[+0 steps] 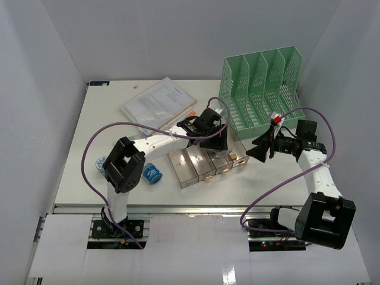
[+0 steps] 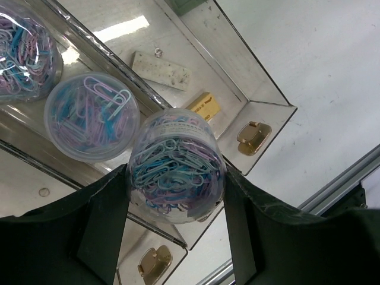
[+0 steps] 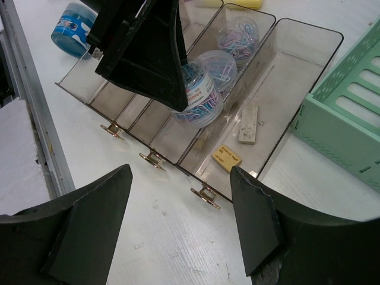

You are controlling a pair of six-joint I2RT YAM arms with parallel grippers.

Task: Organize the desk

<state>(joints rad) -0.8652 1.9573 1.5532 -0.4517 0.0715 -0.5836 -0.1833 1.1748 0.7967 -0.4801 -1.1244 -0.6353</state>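
I see the left gripper [image 2: 174, 199] clamped on a tub of paper clips [image 2: 175, 160] — jaws wide around its sides, above the clear tray [image 3: 297, 65] mid-way across the desk [image 1: 107, 119]. The right gripper [image 3: 179, 196] is spread wide, empty, hovering off the tray's front. I'd line the tub up beside the two tubs [image 2: 90, 116] in that slot, clear the divider wall, lower straight, release only once seated — can't tell if it touches bottom.
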